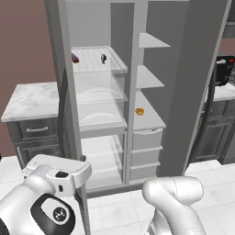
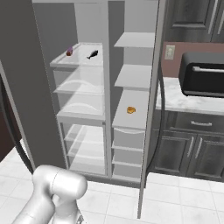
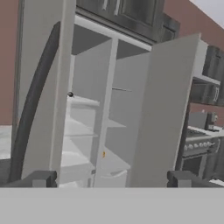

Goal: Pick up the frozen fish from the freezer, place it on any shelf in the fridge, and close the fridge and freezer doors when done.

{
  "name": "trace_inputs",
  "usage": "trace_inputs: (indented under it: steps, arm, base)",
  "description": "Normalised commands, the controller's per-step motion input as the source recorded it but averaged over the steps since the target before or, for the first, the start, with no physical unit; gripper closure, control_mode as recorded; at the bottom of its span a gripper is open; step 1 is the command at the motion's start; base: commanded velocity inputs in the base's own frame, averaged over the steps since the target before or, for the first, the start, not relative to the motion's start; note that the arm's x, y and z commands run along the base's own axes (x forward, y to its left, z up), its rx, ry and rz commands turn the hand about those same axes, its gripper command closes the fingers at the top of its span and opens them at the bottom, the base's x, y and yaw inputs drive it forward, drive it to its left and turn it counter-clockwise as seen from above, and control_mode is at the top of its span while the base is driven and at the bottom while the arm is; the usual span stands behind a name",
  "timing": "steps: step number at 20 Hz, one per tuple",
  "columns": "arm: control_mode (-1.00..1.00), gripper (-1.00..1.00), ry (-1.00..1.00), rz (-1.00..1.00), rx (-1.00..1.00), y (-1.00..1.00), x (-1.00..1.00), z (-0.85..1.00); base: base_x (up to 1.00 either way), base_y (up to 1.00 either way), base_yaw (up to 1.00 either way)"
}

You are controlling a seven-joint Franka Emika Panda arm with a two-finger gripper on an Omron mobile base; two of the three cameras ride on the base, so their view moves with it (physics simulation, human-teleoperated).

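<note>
The end effector [image 3: 112, 179] is hanging with jaws apart, empty. With the frozen fish [image 1: 103, 58] seemingly lying on the fridge shelf [image 1: 92, 65], it should be pressing squarely on the fridge door [image 3: 30, 43], avoiding the curved handle [image 3: 35, 100].

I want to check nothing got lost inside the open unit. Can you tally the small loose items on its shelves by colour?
Dark grey-black fish: 1
Purple-and-brown block: 1
Orange lump: 1
Total: 3
</note>
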Motion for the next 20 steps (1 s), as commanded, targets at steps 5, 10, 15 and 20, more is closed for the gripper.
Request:
trace_inputs:
  steps: [5,10,15,20]
  arm:
    - [-1.0,-1.0,-0.01,-0.09,-0.02,0.23,0.76,-0.21]
    - [-1.0,-1.0,-0.01,-0.07,0.0,0.36,0.75,-0.23]
    - [-1.0,-1.0,0.0,-0.08,0.0,0.3,0.72,-0.17]
    - [-1.0,-1.0,0.0,-0.09,0.0,0.09,0.68,-0.15]
  base:
    - [0.0,0.0,0.0]
    - [0.0,0.0,0.0]
    - [0.0,0.0,0.0]
    - [0.0,0.0,0.0]
